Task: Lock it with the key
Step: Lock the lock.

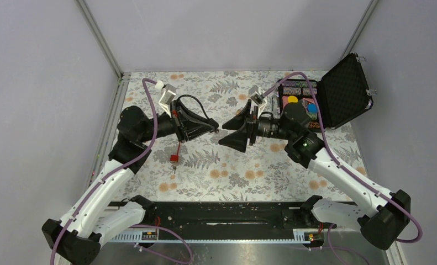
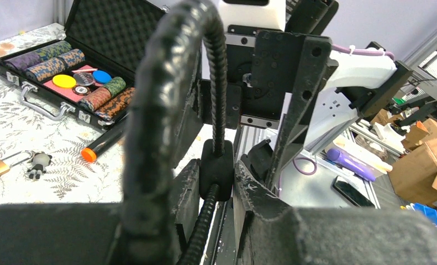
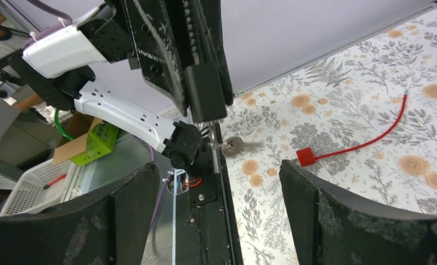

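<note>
Evidently the lock is being presented: the left end effector [image 1: 208,128] is clamped on the small black block [image 2: 216,168] of the ribbed black wire loop [image 2: 155,110], held aloft well apart from the open black foam-lined case [image 2: 103,25]; the right end effector [image 1: 231,134], fingers wide apart and empty, faces that block; a brass padlock and a small grey figure lie on the floral tabletop [image 2: 6,127] just before the case; the blurred silvery bit [image 3: 235,146] by the block is the key, sticking out of it; next, I judge, the right arm must grip the key and turn it in the block.
</note>
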{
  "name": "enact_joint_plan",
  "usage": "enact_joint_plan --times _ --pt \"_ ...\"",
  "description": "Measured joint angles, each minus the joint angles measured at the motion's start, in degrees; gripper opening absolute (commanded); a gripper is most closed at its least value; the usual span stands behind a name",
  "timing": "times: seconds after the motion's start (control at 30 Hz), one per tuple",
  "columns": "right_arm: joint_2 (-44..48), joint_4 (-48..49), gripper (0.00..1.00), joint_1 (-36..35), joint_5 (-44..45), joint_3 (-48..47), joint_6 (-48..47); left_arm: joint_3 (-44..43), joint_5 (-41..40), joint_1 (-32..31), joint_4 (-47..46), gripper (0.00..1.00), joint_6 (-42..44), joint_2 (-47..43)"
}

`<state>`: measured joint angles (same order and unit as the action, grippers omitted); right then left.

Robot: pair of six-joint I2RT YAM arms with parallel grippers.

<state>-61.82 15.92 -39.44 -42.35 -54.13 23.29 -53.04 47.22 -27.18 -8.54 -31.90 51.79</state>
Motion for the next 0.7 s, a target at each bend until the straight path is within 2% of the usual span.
enact_joint_plan --times 0.1,0.3,0.47,0.5,0.63,0.7 --pt "-1.95 1.55 0.70 -0.66 -0.48 -0.74 0.55 0.07 0.83 0.00 -0.66 0.00 -0.04 0.00" --pt "-6.36 1.46 0.59 -3.82 -0.66 -3.67 0.50 0.20 1.09 0.00 -1.92 0.00 -0.52 0.00" --pt "-6.69 1.51 0.43 -4.00 -0.07 -4.00 0.85 0.20 1.14 0.00 -1.95 0.00 -0.92 0.00" --pt "-6.69 1.46 0.39 -4.02 0.04 -4.17 0.85 0.20 1.18 0.00 -1.95 0.00 -0.94 0.00" --pt "-6.71 1.25 0.09 -4.02 0.76 -4.98 0.98 0.22 1.27 0.00 -1.92 0.00 -0.92 0.00" --pt "-6.71 1.16 0.00 -4.04 0.66 -5.18 1.14 0.22 1.33 0.00 -1.90 0.00 -0.79 0.00"
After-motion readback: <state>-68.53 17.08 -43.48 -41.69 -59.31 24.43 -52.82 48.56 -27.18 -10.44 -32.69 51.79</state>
